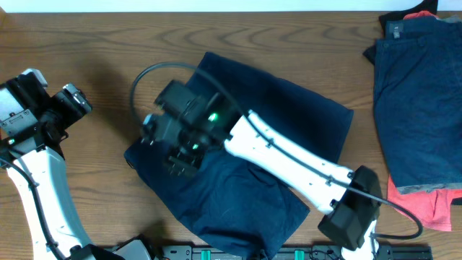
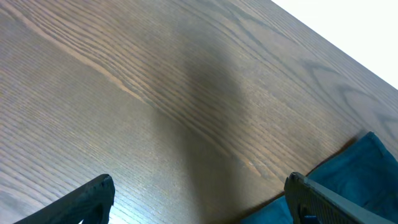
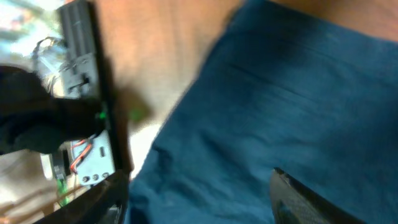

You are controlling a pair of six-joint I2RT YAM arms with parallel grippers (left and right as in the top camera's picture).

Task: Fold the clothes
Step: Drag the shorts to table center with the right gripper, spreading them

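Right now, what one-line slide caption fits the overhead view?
Right claw over a spread navy garment, left claw over the bare wooden table, navy, coral-red and black clothes piled far right.

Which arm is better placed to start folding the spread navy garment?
Probably right: the right gripper is over the navy garment at its left edge; the left gripper is over bare table.

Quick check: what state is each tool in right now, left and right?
Left tool: open, empty, over the bare table.
Right tool: open, fingers spread over the navy garment.
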